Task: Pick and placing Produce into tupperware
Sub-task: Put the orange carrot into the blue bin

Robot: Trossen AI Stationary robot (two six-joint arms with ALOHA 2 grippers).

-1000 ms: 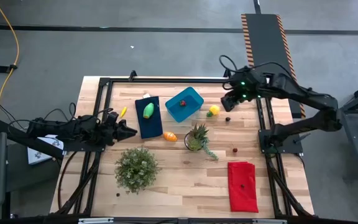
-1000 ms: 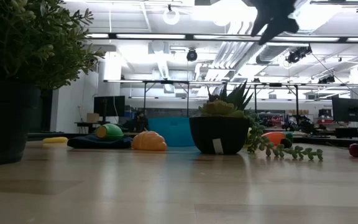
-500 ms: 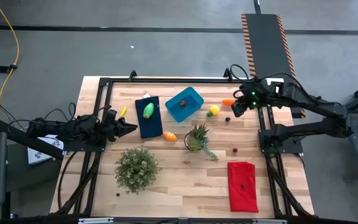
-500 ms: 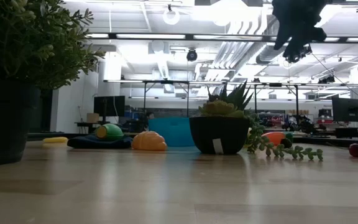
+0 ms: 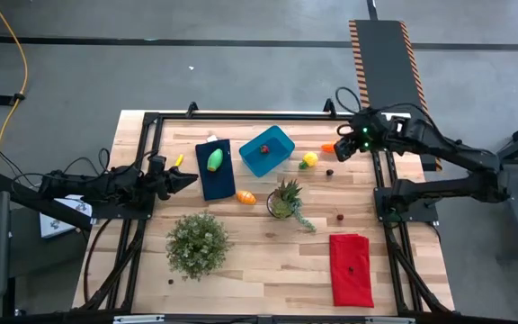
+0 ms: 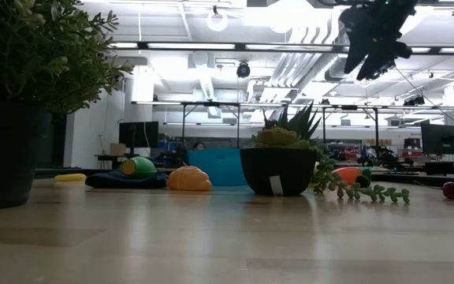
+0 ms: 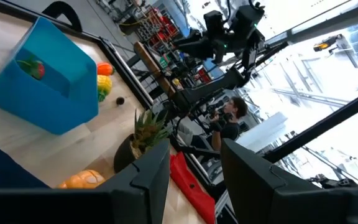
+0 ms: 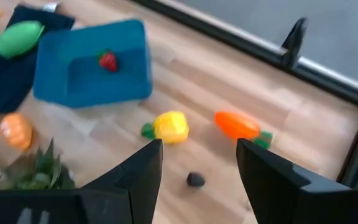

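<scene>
The blue tub (image 5: 266,150) is sitting near the table's (image 5: 259,270) far edge, with a small red strawberry (image 8: 108,60) lying inside it. Right of the tub are lying the lemon (image 5: 309,159) and, beyond it, the carrot (image 5: 329,148). The right gripper (image 5: 341,151) is hovering just past the carrot, fingers spread and holding nothing. Left of the tub, the green oval (image 5: 215,160) is resting on the dark cloth (image 5: 214,171); the orange oval (image 5: 246,197) is lying just off the cloth's near corner. The left gripper (image 5: 190,179) is waiting beside the cloth, farther from the tub, partly open and empty.
</scene>
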